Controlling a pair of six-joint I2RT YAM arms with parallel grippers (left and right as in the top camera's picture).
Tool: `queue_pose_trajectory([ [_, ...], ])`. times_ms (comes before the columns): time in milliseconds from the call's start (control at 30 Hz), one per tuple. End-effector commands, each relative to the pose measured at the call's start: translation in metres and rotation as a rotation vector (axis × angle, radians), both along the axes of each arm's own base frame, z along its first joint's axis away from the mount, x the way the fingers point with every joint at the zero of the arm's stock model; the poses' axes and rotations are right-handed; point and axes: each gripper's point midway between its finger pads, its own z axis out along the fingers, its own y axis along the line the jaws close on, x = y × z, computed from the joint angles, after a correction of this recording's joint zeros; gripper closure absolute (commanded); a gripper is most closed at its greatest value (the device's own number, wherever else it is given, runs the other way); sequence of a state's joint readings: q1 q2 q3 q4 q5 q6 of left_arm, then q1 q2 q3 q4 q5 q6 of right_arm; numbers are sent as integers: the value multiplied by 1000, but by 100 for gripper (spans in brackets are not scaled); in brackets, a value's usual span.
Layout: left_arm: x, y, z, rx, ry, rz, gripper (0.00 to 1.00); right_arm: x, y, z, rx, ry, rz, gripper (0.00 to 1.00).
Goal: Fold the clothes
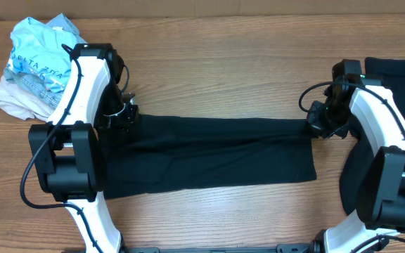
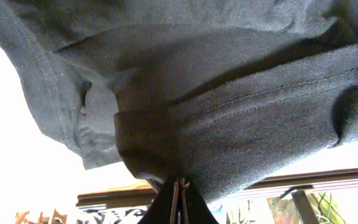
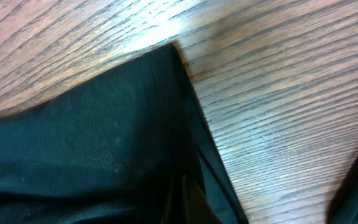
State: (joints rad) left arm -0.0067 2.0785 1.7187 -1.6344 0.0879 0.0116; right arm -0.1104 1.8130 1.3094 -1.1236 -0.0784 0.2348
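Where it lies across the middle of the pale brown wooden table (image 1: 223,63), the black T-shirt (image 1: 216,151) of soft knit fabric forms a long, wide band running from one arm to the other, doubled over on itself lengthwise. Its upper edge is drawn fairly straight between the two grippers, while the lower edge sags a little toward the near side of the table.

At the band's left end the left gripper (image 1: 126,114) has the cloth. From the left wrist camera, the left gripper (image 2: 179,198) shows its fingers pressed together on a bunched fold of the shirt (image 2: 229,124), and the rest of the fabric, with a stitched hem, hangs over the lens.

At the right end the right gripper (image 1: 320,128) sits on the upper corner. The right wrist camera shows that square corner of the shirt (image 3: 92,143) flat on the wood grain, with the right gripper (image 3: 182,199) pinched closed on the hem just below the corner. The dark fingers are hard to pick out against the dark cloth.

A second black garment (image 1: 399,77) lies at the far right of the table, partly under the white right arm (image 1: 382,116). Well apart, at the far left corner, sits a crumpled heap of light blue printed cloth and cream cloth (image 1: 34,70), beside the white left arm (image 1: 83,84).
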Motion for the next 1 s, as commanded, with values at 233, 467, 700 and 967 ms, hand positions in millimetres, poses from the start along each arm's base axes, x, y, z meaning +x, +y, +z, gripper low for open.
queue_pose_trajectory([
  [233, 1, 3, 36, -28, -124, -23, 96, -1, 2, 8, 6, 11, 2, 95],
  [467, -9, -3, 40, -43, -96, -26, 96, -4, 2, 8, 7, 27, 3, 94],
  [700, -23, 0, 26, -26, -35, -32, 95, -3, 2, 8, 7, 23, 2, 94],
  [967, -13, 4, 6, -10, -84, -9, 96, -4, 2, 8, 7, 26, 3, 94],
])
